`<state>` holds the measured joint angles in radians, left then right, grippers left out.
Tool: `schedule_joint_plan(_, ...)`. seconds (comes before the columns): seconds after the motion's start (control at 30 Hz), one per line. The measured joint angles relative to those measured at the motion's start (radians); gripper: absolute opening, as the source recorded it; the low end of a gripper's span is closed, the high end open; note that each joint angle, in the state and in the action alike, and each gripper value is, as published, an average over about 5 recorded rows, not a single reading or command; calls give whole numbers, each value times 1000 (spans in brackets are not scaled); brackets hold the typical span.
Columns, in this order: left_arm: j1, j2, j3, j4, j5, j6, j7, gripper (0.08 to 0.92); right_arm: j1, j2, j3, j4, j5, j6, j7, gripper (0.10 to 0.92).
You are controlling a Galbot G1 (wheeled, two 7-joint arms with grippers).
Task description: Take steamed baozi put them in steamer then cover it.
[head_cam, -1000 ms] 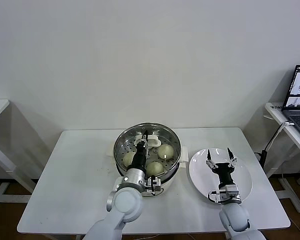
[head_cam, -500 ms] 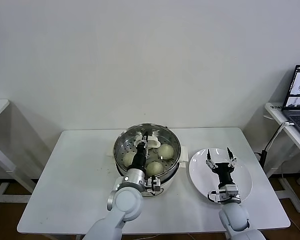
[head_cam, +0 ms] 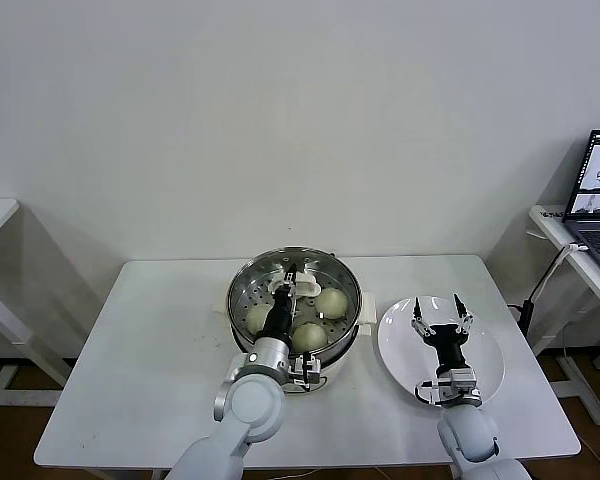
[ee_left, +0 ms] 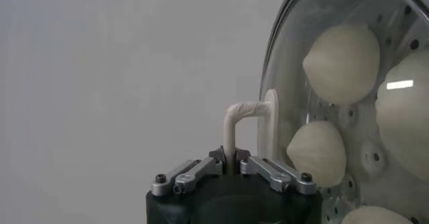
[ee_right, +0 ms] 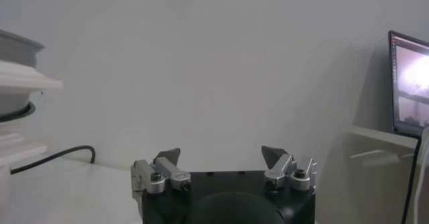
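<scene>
With the left hand (ee_left: pixel 231 167) clamped on the glass lid's white handle (ee_left: pixel 244 115) over the steamer (head_cam: pixel 242 283), where the baozi (head_cam: pixel 330 302) sit, a tilted release could leave the lid askew, while the right hand (head_cam: pixel 441 318) hovers apart above the plate (head_cam: pixel 485 365).

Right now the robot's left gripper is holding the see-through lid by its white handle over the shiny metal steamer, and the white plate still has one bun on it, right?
Not quite: the flat white round plate is bare, as the head view shows. The cream-white buns sit in the shiny steel steamer. The left gripper does grip the clear lid's white handle.
</scene>
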<state>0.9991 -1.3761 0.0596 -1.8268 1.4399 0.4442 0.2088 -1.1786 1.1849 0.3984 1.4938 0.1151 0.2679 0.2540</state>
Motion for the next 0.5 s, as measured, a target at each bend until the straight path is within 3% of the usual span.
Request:
schedule_joint_plan(0.13, 6, -1, -2, -2, 0, -1, -4, 276, 1, 0, 0, 0, 0, 0, 0, 823)
schedule_joint_plan(0.5, 33, 15, -10, -49, -4, 5, -9, 593, -2, 1, -3, 4, 1, -2, -1, 823)
